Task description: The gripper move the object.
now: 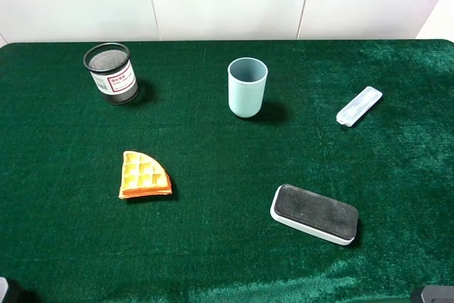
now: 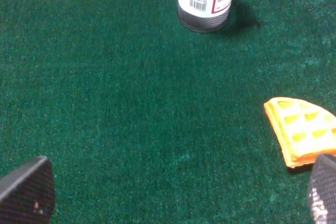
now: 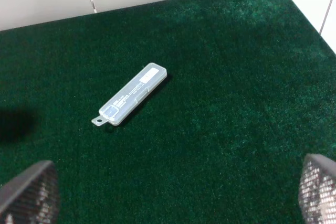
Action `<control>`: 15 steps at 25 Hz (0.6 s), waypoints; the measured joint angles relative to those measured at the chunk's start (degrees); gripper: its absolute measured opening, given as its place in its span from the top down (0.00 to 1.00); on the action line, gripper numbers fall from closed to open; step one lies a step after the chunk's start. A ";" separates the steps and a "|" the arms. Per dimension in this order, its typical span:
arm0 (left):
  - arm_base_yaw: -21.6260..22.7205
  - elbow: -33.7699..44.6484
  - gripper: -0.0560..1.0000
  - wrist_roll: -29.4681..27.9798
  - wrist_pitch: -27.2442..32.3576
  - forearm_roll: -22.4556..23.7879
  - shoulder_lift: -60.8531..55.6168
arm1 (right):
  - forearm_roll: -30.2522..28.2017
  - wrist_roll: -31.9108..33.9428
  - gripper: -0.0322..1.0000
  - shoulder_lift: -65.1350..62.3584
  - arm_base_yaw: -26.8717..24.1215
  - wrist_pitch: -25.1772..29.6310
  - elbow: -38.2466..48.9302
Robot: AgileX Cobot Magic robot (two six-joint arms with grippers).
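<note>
Lying flat near-right on tabletop, object has long axis left-far to right-near. Cup, mesh holder upright far, insides bare. Left gripper, right gripper: jaws wide apart.

The left pincer shows two matte charcoal, rounded wedge fingers with faint pale specks, while on the right pincer they are dark grey, rounded and covered in a fine dotted mesh-like pattern.
</note>
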 joint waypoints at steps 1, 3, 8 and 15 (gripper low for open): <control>0.00 0.00 0.02 0.00 0.00 0.00 0.00 | 0.00 0.00 0.30 0.00 0.00 0.00 0.00; 0.00 0.00 0.02 0.00 0.00 0.00 0.00 | 0.00 0.00 0.30 0.00 0.00 0.00 0.00; 0.00 0.00 0.02 0.00 0.00 0.00 0.00 | 0.00 0.00 0.30 0.00 0.00 0.00 0.00; 0.00 0.00 0.02 0.00 0.00 0.00 0.00 | 0.00 0.00 0.30 0.00 0.00 0.00 0.00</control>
